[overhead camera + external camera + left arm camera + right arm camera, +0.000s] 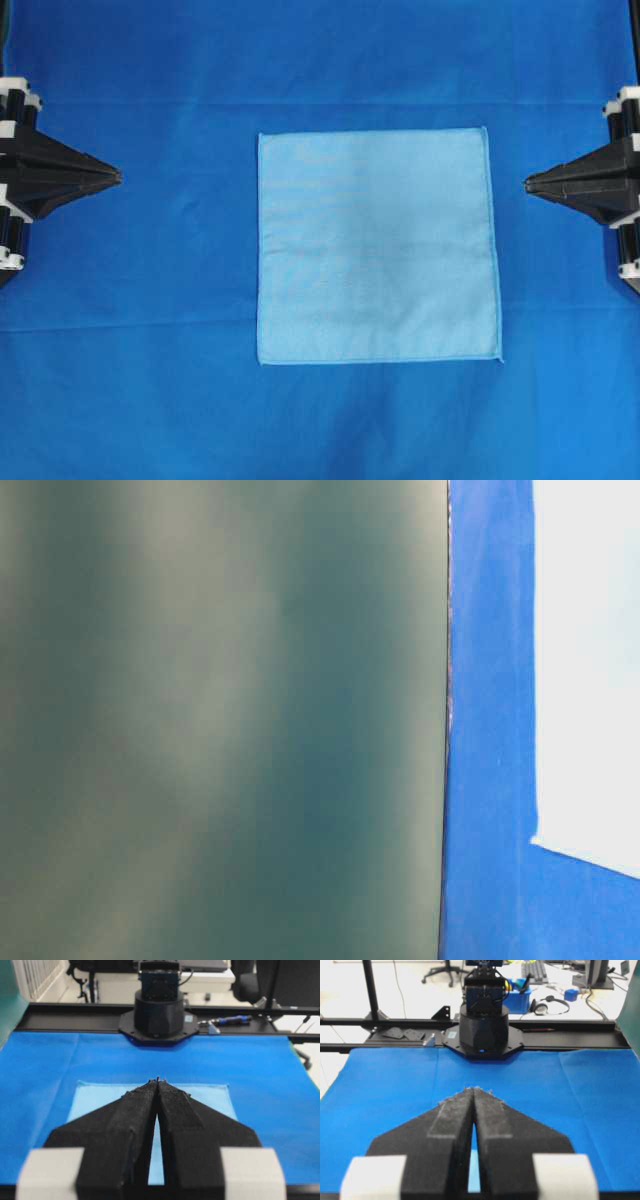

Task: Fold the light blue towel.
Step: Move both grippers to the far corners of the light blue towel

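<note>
Both black wedge-shaped claws have their fingers pressed together and hold nothing: the left gripper points in from the left edge of the overhead view, the right gripper from the right edge, tips aimed at each other across the middle. Between them lies the light blue towel, a pale sky-blue square of fine microfibre cloth with a thin stitched hem, spread flat and unfolded on the darker royal-blue table covering. Neither claw touches it; each stands well apart from the nearest hem, with bare covering between. Being square, the towel has no long axis to speak of; its edges run roughly parallel to the covering's, and the line between the two tips crosses its upper part rather than its centre. Its right hem sits much nearer the right gripper than its left hem does to the left one, so the right arm looks much closer. From the left wrist camera the towel shows straight ahead, beyond the closed tips; in the right wrist view the tips hide most of it. Count: one towel, one table covering, two grippers. Judged from this, folding has not begun, and the jaws would need to spread before any hem is taken.
</note>
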### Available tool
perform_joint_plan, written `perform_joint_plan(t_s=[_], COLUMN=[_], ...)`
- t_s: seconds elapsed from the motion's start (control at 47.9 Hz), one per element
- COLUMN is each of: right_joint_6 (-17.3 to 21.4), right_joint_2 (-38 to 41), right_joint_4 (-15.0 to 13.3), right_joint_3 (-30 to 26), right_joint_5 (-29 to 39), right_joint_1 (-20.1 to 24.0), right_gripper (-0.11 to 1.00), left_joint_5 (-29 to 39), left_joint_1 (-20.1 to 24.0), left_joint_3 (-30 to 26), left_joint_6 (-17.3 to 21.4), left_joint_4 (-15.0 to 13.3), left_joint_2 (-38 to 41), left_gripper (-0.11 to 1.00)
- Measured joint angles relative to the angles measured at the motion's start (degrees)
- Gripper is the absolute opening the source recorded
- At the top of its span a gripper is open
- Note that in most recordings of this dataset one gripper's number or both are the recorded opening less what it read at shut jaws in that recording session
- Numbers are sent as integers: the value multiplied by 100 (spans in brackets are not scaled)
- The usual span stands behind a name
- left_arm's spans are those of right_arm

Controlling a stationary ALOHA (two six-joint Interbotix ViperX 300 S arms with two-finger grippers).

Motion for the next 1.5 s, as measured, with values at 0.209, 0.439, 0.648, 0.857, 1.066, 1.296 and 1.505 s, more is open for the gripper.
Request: perform_joint_plan(t_s=[0.209,0.439,0.648,0.857,1.066,1.296,1.505], right_joint_6=[0,176,237,246,246,237,220], right_joint_2=[0,114,668,1670,2918,3894,4438], right_joint_4=[9,123,132,132,114,70,62], right_joint_3=[-141,-202,-149,-141,-149,-176,-255], right_joint_5=[431,1239,1556,1573,1564,1222,923], right_joint_1=[-211,-1063,-1802,-2479,-2971,-3164,-3217], right_gripper=[0,0,0,14,61,55,55], left_joint_5=[-9,-132,-360,-686,-1002,-1178,-1239], left_joint_1=[62,712,1248,1556,1846,2065,2206], left_joint_3=[-132,-246,-519,-940,-1292,-1617,-1802], left_joint_6=[62,-35,-44,-44,-44,-44,-26], left_joint_4=[-123,-123,-132,-132,-132,-132,-132], left_joint_2=[466,1538,2760,3981,5098,6231,6803], left_gripper=[0,0,1,51,86,86,86])
